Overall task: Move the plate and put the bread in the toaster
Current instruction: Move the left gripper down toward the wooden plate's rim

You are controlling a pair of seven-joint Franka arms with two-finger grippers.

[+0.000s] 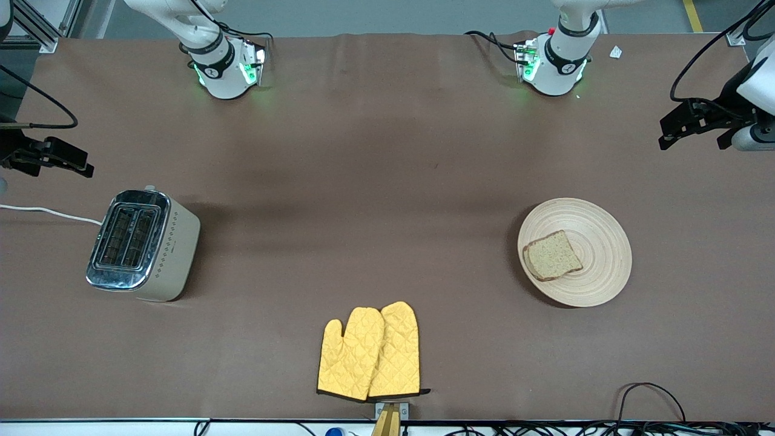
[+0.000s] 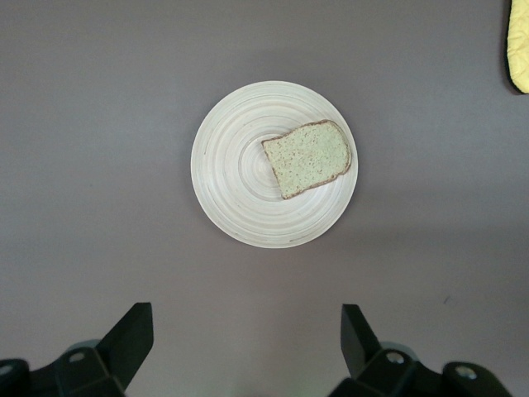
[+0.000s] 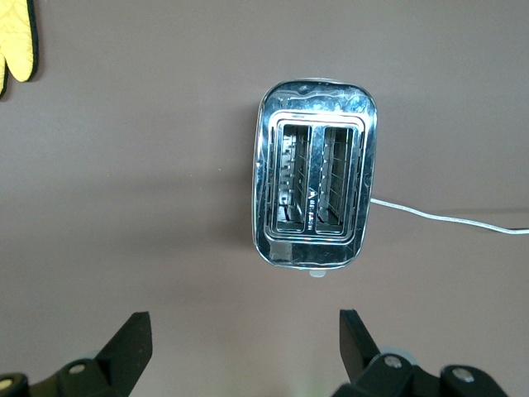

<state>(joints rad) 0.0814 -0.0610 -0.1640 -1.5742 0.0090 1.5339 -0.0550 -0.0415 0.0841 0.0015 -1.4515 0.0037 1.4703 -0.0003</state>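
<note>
The light wooden plate lies on the brown table toward the left arm's end, with the seeded bread slice lying flat on it. Both show in the left wrist view: the plate and the bread. The cream toaster with a chrome top stands toward the right arm's end, both slots empty; it also shows in the right wrist view. My left gripper hangs open and empty high over bare table beside the plate. My right gripper hangs open and empty high over bare table beside the toaster.
A pair of yellow oven mitts lies near the table's front edge, between toaster and plate; one shows at the edge of each wrist view. The toaster's white cord runs off the table's end. Cables lie along the front edge.
</note>
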